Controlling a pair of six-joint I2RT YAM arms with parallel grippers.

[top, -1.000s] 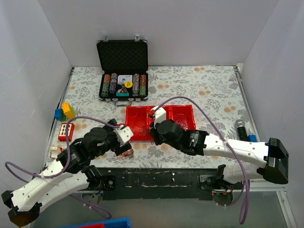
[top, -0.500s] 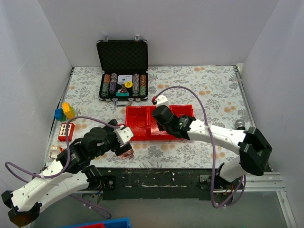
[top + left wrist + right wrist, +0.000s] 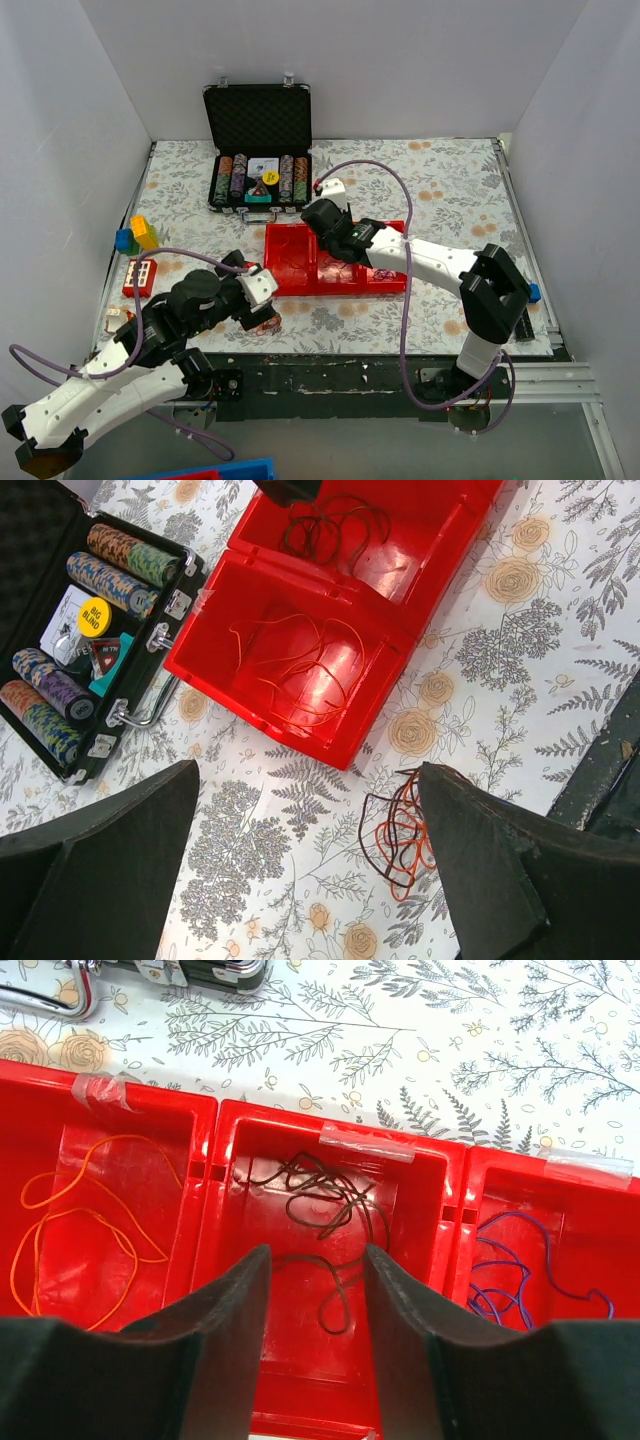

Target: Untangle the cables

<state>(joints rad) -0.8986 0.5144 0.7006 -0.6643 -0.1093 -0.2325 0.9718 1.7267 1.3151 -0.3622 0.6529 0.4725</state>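
Red tray (image 3: 205,1140): orange wire (image 3: 85,1215), dark wire (image 3: 325,1200), purple wire (image 3: 515,1260), 1 bin ea.; left wrist cam, like right, shows us cables (image 3: 398,832); left gripper (image 3: 305,780), right gripper (image 3: 317,1265) apart.

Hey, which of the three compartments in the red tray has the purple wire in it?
The right-hand compartment in the right wrist view holds the purple wire; the middle compartment has a dark wire, the left compartment an orange wire.

The floral table (image 3: 440,190) bears an open chip case (image 3: 258,118), a red tray (image 3: 285,270), coloured blocks (image 3: 138,234) and the cables (image 3: 398,831)
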